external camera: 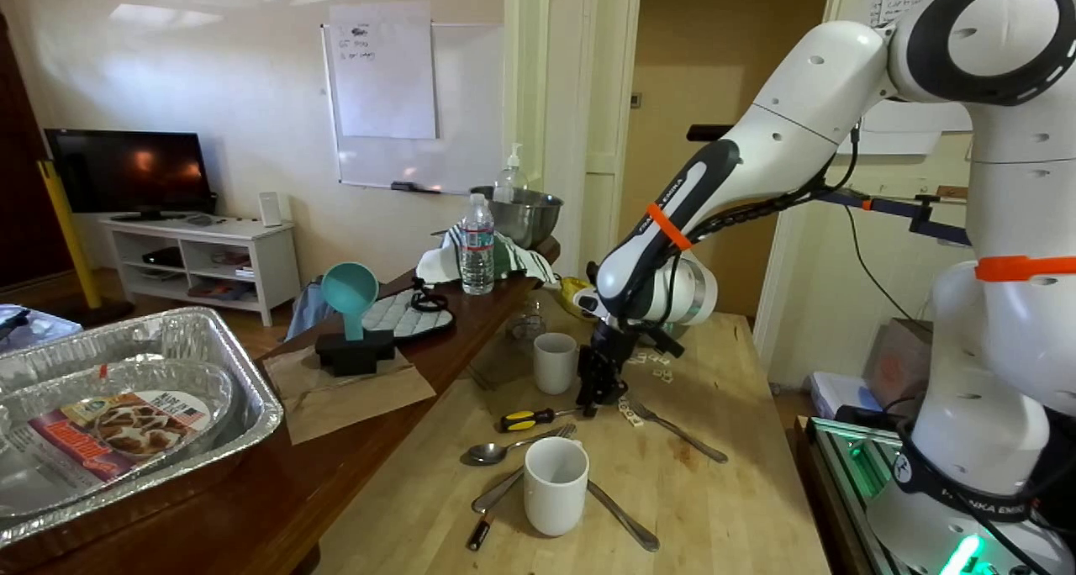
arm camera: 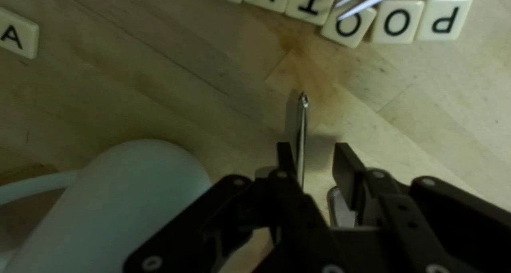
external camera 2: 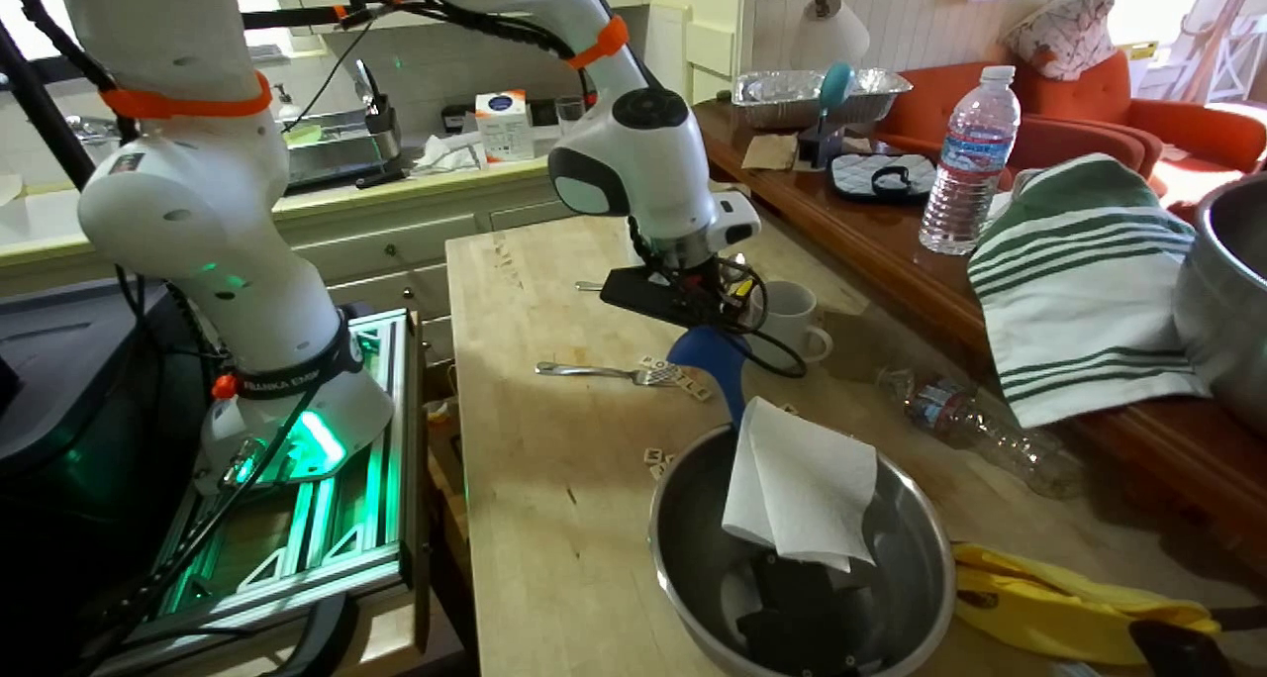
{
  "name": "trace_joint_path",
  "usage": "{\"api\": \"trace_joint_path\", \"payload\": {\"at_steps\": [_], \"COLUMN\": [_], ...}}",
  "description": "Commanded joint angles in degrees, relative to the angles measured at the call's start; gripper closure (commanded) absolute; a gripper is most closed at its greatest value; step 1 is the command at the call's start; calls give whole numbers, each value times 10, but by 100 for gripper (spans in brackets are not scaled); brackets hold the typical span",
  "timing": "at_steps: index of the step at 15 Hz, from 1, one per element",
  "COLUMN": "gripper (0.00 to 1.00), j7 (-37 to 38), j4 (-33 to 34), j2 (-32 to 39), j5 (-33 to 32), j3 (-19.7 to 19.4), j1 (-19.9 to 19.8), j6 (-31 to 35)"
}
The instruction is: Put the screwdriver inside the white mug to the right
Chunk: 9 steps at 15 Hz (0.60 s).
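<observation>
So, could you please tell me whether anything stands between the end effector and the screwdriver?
Nothing visible does: in the wrist view, the shaft of the screwdriver shows in the gap of the open end effector, and the nearby white mug stands to one side.

Screwdriver (external camera: 530,419) w/ shiny mtl shaft (arm camera: 302,135)

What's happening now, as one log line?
Yellow-black metal-shafted screwdriver: on wooden table; black tool: open, near shaft; cylindrical white mug nearby: screwdriver not inside

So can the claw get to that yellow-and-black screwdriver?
Probably yes: the claw is open, the screwdriver has its shaft showing in the claw's gap, and nothing visibly blocks it.
</observation>
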Motion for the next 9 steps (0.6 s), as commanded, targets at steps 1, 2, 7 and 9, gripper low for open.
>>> {"api": "trace_joint_path", "payload": {"at_steps": [1, 2, 7, 9], "gripper": [74, 73, 88, 100], "j7": [-76, -78, -84, -85], "j4": [21, 24, 27, 25], "j2": [30, 32, 38, 37], "j5": [46, 47, 38, 34], "j3": [24, 29, 49, 55], "j1": [-28, -33, -51, -56], "j6": [10, 10, 9, 9]}}
